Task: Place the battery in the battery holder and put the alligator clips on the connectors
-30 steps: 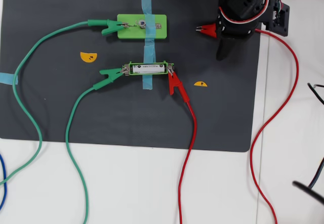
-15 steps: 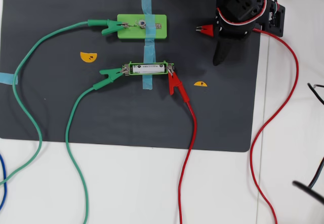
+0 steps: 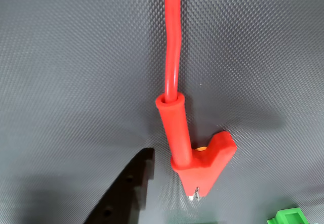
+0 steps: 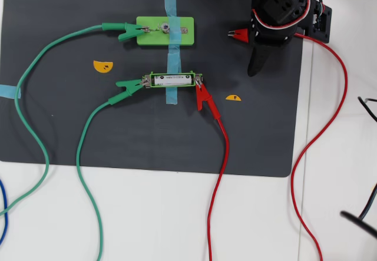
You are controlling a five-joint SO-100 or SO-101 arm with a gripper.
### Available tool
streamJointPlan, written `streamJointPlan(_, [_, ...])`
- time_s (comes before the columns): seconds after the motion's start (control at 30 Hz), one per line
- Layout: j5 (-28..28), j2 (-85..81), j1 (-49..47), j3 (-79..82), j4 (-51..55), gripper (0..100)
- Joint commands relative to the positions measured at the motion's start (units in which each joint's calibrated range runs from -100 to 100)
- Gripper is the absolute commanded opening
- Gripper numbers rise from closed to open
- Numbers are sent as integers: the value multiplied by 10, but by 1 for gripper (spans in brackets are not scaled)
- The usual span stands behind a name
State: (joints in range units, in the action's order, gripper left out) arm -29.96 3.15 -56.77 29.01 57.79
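Overhead, the fingers [image 4: 244, 36] are beside a red alligator clip [image 4: 238, 35], its tip jutting left.

Place: I work at an electronics hobby bench.
Surface: my white desk [image 4: 177, 214] carries a dark textured mat [image 4: 70, 131].
Landmark: the battery holder [image 4: 172, 79] is taped to the mat with blue tape [image 4: 171, 49].
Wiring: green and red alligator clips [image 4: 203, 98] bite its ends, leads trailing off the mat.
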Motion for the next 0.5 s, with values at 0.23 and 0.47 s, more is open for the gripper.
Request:
streamJointPlan(0.23, [0,59,8,-24,4,37])
streamJointPlan(0.47, [0,82,8,-27,3,36])
